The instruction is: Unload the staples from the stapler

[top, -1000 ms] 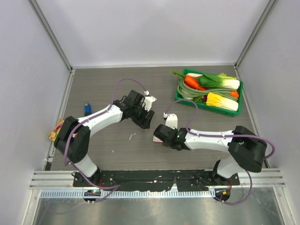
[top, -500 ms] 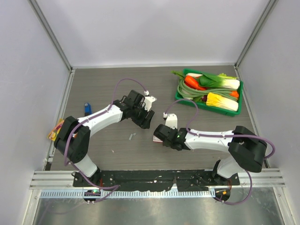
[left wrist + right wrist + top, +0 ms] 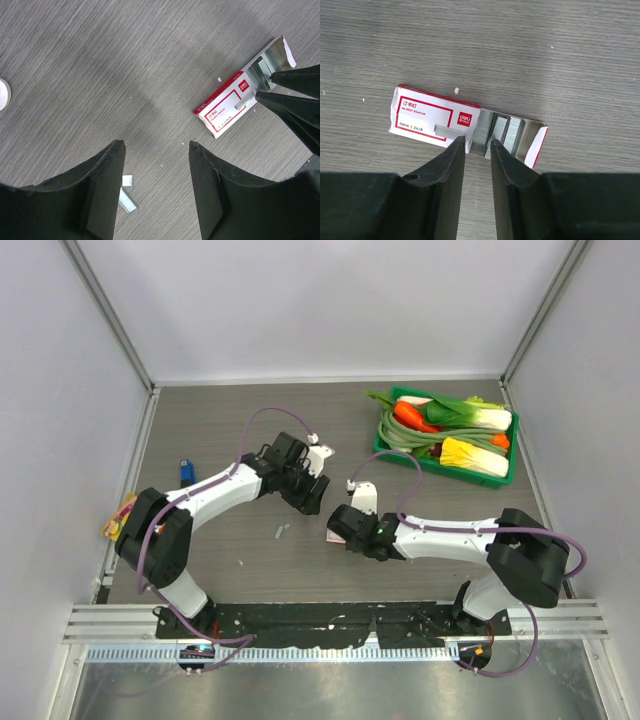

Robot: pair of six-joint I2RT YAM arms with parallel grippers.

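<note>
The blue stapler is seen lying on the worktop near the left wall, right beside the left arm. Loose staples lie just beside the left gripper, whose fingers are held wide apart. The right gripper is poised at the open end of a staple box, its fingers narrowly parted; whether a strip is pinched cannot be told.

Worktop: grey wood-grain, matt, finely ridged. Box just ahead of the right pincer: printed card, smooth, slight sheen, silvery-lined open end. Staples beside the left pincer: grey metal, shiny. Pincer fingers: black plastic, matt.
</note>
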